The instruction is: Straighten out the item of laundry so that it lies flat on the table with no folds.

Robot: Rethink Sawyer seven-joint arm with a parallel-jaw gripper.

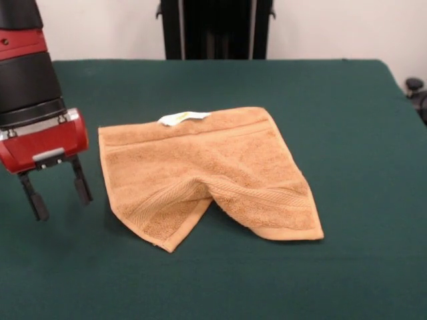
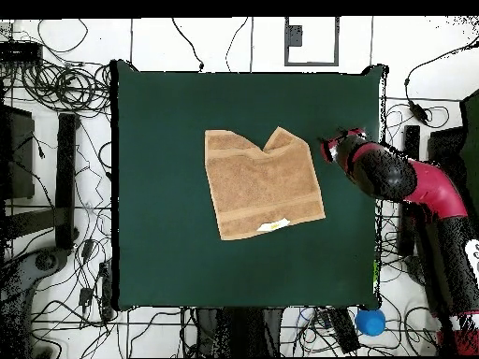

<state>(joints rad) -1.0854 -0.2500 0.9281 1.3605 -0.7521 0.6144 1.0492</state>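
Towel (image 1: 207, 173) of tan-orange terry lies near the middle of the green table (image 1: 347, 267), mostly spread, with its white tag (image 1: 183, 118) on the top edge in the front view. The lower edge is not flat: its middle is drawn up into a notch, leaving two corners pointing down, and a fold seems to sit under the lower-left one, though the view leaves that uncertain. To do this step well, I judge the pinch should take only the top layer at the tucked edge near the notch, then draw it outward toward the bottom of the frame, low and slow, so the rest does not drag. Gripper (image 1: 58, 188) hangs at the left of the front view, beside the towel, fingers fully parted, empty, touching nothing.
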